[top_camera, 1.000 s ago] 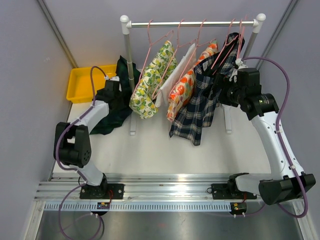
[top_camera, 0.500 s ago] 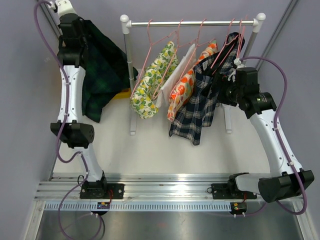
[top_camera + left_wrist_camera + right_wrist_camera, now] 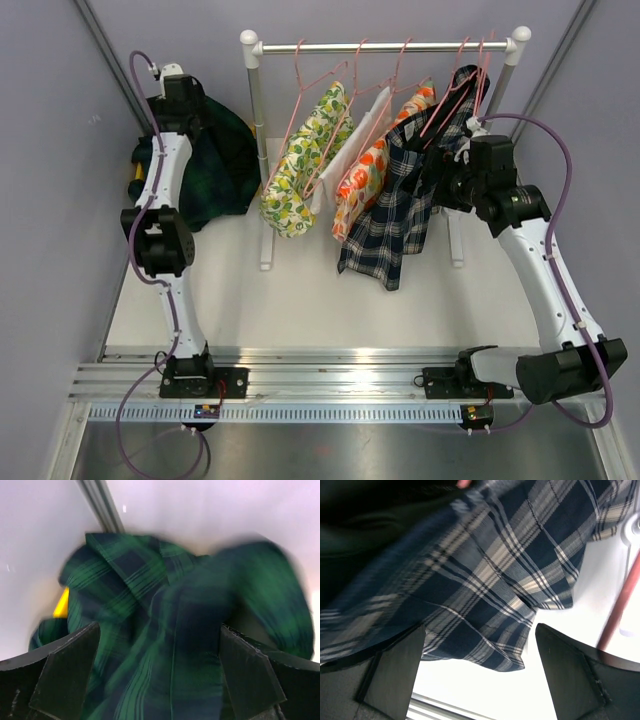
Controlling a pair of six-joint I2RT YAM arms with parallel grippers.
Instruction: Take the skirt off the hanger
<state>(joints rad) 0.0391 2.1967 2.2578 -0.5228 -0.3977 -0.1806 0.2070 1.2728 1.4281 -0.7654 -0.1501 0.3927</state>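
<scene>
A dark green plaid skirt (image 3: 215, 165) lies bunched at the back left over the yellow bin, off any hanger. In the left wrist view the skirt (image 3: 150, 595) is blurred. My left gripper (image 3: 188, 105) hangs just above it, open (image 3: 159, 630), with the cloth below its spread fingers and not pinched. A navy plaid skirt (image 3: 395, 215) hangs from a pink hanger (image 3: 450, 95) on the rail. My right gripper (image 3: 447, 180) is open beside it. In the right wrist view its fingers (image 3: 395, 665) stand wide under the navy cloth (image 3: 510, 565) without touching it.
The clothes rack rail (image 3: 380, 46) carries several pink hangers; one at the left (image 3: 310, 75) holds a lemon-print garment (image 3: 300, 170). An orange floral one (image 3: 365, 180) hangs in the middle. The yellow bin (image 3: 134, 172) shows only an edge by the left wall.
My left arm raised the green skirt high, then came down and its gripper opened. The skirt dropped over the yellow bin. The right arm has not moved.
</scene>
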